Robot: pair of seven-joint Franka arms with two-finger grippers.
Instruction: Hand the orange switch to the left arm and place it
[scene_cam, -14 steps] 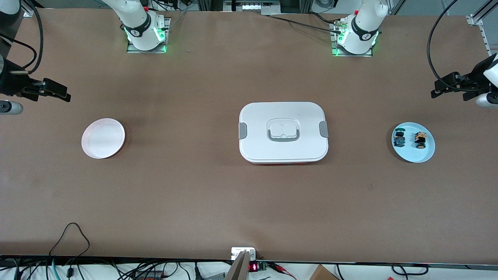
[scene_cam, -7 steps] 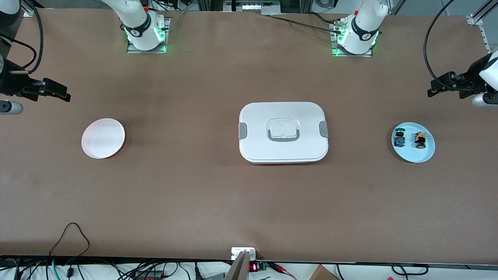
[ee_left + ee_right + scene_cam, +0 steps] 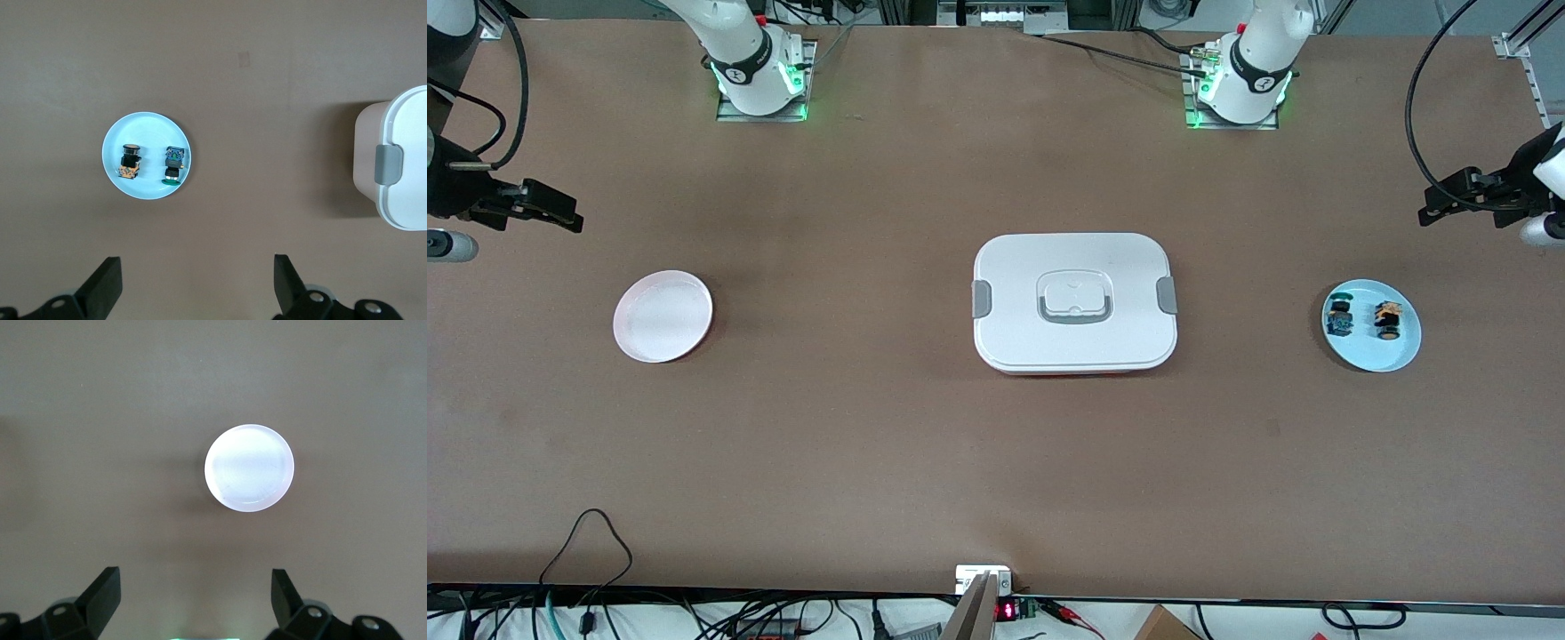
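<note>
Below the spread left gripper [image 3: 193,287], drawn slightly back, the orange switch [image 3: 129,162] is left ungrasped while the spread right gripper [image 3: 193,603] is kept waiting

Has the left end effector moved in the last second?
Yes. In the front view the left end effector has edged toward the table's end on its own side, away from the box. It is open, up in the air near the blue plate.

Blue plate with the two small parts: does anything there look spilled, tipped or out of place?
Nothing stands out. The orange switch and the blue-and-green part lie side by side on the blue plate, apart from each other. Both grippers are open, away from it.
</note>
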